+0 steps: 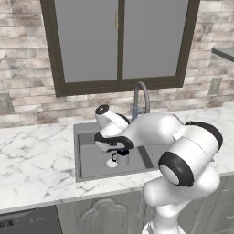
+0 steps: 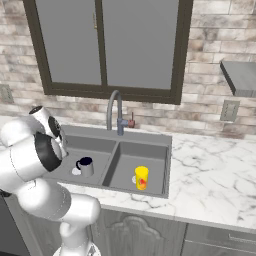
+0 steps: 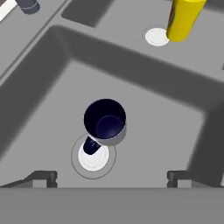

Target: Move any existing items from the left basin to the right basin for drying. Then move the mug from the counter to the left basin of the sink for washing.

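Here, in the right base view, the arm (image 2: 35, 165) fills the lower left of the frame, bending over the left end of the sink (image 2: 116, 134). Just right of it, near the frame's middle, the mug (image 2: 85, 166) stands upright in the left basin (image 2: 95, 147), beside the pale drain (image 2: 75, 171), its dark inside facing up. Right of the divider, the yellow cup (image 2: 141, 177) stands upright in the right basin (image 2: 150, 157), a red mark on its side. The faucet (image 2: 115, 111) rises behind the divider, and the marble counter (image 2: 215, 180) spreads over the right of the frame. In the hand view, the left fingertip (image 3: 43, 177) sits at lower left and the right fingertip at lower right, spread wide with nothing between them; the claw (image 3: 110, 178) hangs above the basin floor, holding nothing. The mug (image 3: 105, 120) lies centre frame, its handle pointing down over the drain (image 3: 93, 155), clear of both fingertips. The cup (image 3: 183, 18) shows at the upper right, beside the other drain (image 3: 155, 37).
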